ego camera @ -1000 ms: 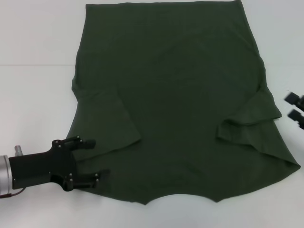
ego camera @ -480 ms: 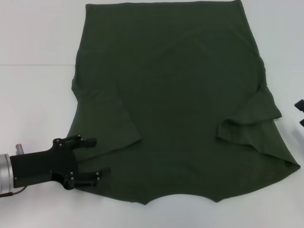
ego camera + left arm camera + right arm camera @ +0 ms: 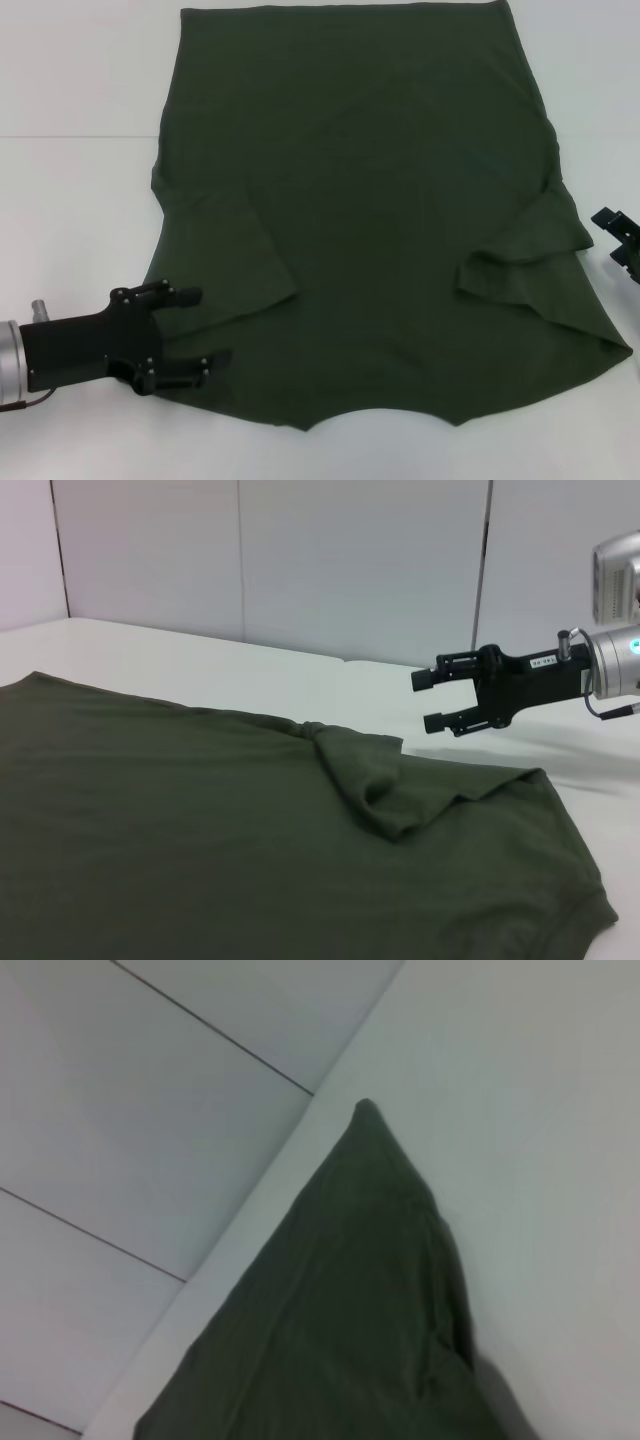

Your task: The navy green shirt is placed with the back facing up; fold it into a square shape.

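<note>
Sleeves tucked in on the navy green shirt (image 3: 360, 220); body unfolded. Left gripper (image 3: 190, 335) spread at 7 o'clock corner, right gripper (image 3: 432, 700) open at 3.

Even, bright overhead light; no glare. Soft shadows under the shirt (image 3: 360, 220) folds. The right wrist view is slightly blurred.
</note>
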Robot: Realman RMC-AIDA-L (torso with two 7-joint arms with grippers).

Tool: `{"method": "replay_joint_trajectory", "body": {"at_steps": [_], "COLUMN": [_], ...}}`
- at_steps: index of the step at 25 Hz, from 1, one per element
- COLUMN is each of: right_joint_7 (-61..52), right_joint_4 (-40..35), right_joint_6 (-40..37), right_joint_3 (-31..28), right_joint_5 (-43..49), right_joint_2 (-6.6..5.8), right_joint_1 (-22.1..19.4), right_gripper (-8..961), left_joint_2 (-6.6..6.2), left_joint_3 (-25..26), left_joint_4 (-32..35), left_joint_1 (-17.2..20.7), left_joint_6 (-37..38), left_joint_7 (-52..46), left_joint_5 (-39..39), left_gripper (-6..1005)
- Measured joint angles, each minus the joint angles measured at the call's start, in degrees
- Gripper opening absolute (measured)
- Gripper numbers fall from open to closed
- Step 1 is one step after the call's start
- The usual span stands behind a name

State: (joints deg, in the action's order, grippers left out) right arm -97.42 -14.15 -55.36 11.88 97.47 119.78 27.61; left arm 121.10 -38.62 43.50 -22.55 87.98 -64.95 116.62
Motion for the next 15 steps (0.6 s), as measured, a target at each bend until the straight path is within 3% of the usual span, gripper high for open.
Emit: {"method": "replay_joint_trajectory", "body": {"at_steps": [15], "right_joint_7": [1.65], "right_joint_4": [1.45], "right_joint_6": [6.19], "right_joint_3": [-0.03], "right_joint_5": [0.39], "right_joint_2": [0.01], "right_joint_1": [3.36], "right_gripper": [836], "left_joint_2": [0.0], "left_joint_3": [0.12], "left_joint_4": [0.01], "left_joint_1": [-0.55], "left_joint_6": [-0.08], "left_joint_7": [0.11], "left_joint_5": [0.0], "left_gripper": [877]}}
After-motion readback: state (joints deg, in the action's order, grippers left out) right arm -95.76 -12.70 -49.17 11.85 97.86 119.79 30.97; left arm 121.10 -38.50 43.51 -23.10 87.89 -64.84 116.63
